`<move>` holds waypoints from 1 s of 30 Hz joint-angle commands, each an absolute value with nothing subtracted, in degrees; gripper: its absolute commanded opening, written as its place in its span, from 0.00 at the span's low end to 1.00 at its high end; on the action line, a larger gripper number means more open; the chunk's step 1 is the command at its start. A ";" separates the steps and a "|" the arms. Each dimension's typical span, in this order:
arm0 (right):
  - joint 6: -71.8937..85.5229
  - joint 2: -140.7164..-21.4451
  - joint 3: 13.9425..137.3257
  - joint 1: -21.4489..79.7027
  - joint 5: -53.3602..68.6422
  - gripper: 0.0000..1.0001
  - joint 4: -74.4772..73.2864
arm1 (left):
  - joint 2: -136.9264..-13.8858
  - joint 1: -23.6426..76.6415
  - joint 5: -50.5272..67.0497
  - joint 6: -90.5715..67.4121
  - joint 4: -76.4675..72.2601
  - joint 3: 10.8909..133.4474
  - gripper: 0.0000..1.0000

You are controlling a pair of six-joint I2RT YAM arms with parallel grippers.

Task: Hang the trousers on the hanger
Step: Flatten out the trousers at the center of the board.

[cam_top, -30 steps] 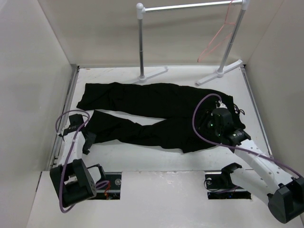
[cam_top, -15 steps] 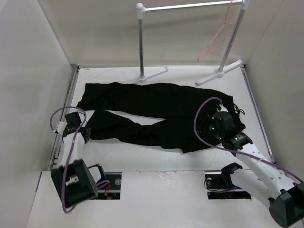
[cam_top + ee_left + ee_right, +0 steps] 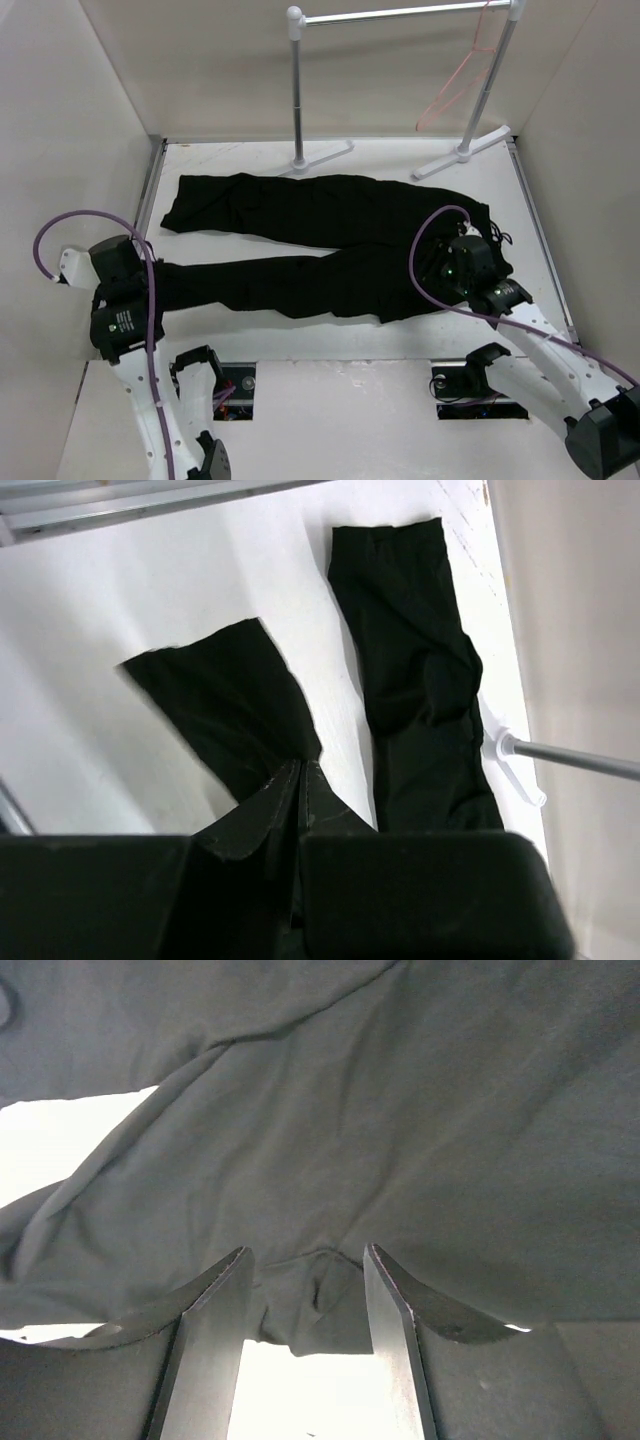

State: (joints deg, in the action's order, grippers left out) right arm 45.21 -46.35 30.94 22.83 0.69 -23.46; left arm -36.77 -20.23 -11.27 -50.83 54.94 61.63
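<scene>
The trousers (image 3: 330, 215) are lying across the middle of the tabletop (image 3: 300, 340) with the nearer leg's end lifted, waist toward the right edge and both legs running out toward the left edge. The left gripper (image 3: 300, 780) is sitting by the near-left corner, its jaws clenched on the nearer leg close to the hem. The right gripper (image 3: 305, 1265) is hovering above the waist end, jaws standing apart with a fold of cloth bunching below them. It isn't squeezing that fold, just hanging over it.

The hanger (image 3: 455, 85) is dangling from the right end of the rack (image 3: 400, 13) at the far edge, well apart from the cloth.

I'm guessing this fabric is light and floppy, sagging wherever it isn't pinched, so taking it at hem and waistband is looking sensible. Room-wise, the walls (image 3: 70, 150) are hugging the left and right edges, and the rack feet (image 3: 325, 155) are sitting just beyond the far leg. The near strip is looking freest.
</scene>
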 commanded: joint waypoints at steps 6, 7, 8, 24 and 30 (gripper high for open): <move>45.00 -50.26 32.34 20.00 1.23 0.59 -21.01 | -47.88 -18.33 -14.58 -49.66 66.19 73.31 0.00; 45.00 -51.06 32.69 19.56 1.40 0.60 -20.74 | -50.34 -17.98 -15.89 -49.48 64.01 71.65 0.00; 45.00 -51.59 32.96 19.29 1.41 0.61 -20.66 | -53.15 -17.80 -17.04 -49.40 60.77 69.80 0.00; 45.70 -45.01 35.07 19.03 -3.69 0.68 -27.60 | -98.90 -17.54 -21.80 -39.56 44.66 87.48 0.41; 46.32 -44.12 33.40 19.29 -2.99 0.39 -27.42 | -72.38 -16.31 -18.73 -40.51 37.26 59.29 0.48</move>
State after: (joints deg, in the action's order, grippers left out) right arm 45.76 -44.27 33.26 19.11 -2.35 -27.11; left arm -83.79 -16.78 -19.44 -40.80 37.26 67.99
